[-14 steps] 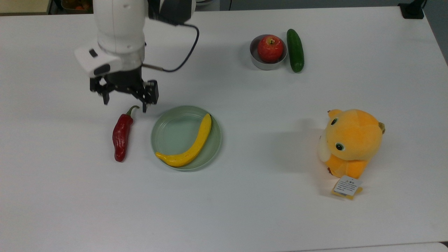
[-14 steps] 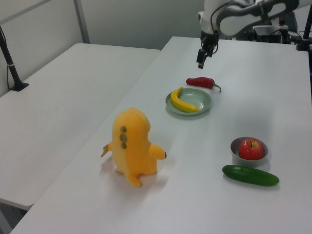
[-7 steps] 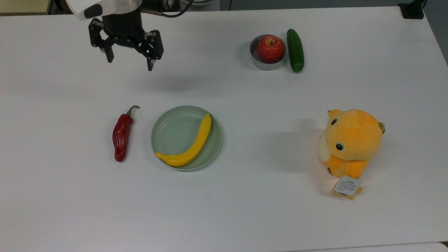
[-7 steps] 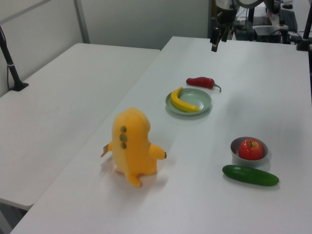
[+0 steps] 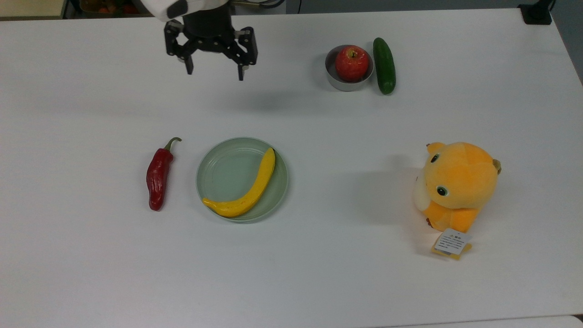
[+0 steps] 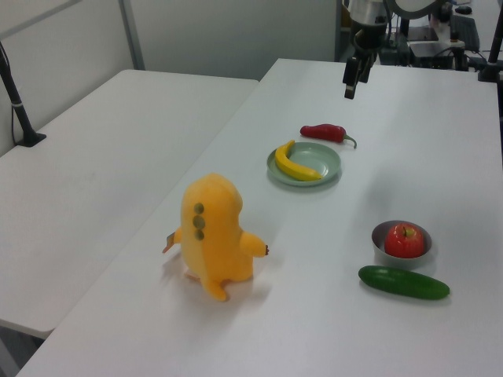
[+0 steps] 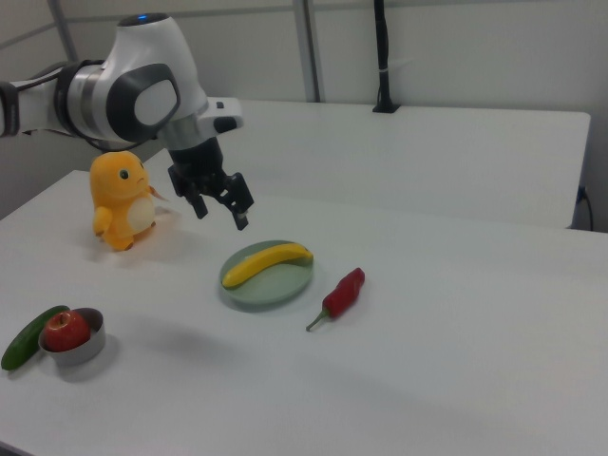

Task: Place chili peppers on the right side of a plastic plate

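Little can go wrong now beyond a knock: the gripper [image 5: 213, 69] hangs empty above the table, fingers spread, well apart from the chili [image 5: 159, 176]; I judge a low sweep could roll it off its spot. Dark red, glossy and wrinkled with a curved green stem, it lies just beside the plate [image 5: 226, 159], on the top view's left, the right view's right.

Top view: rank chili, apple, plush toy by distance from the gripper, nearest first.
From the gripper, top view:
1. Chili, below it and a little to the top view's left, beside the plate.
2. Apple, to the top view's right, in the metal bowl.
3. Plush toy, far at the top view's lower right.
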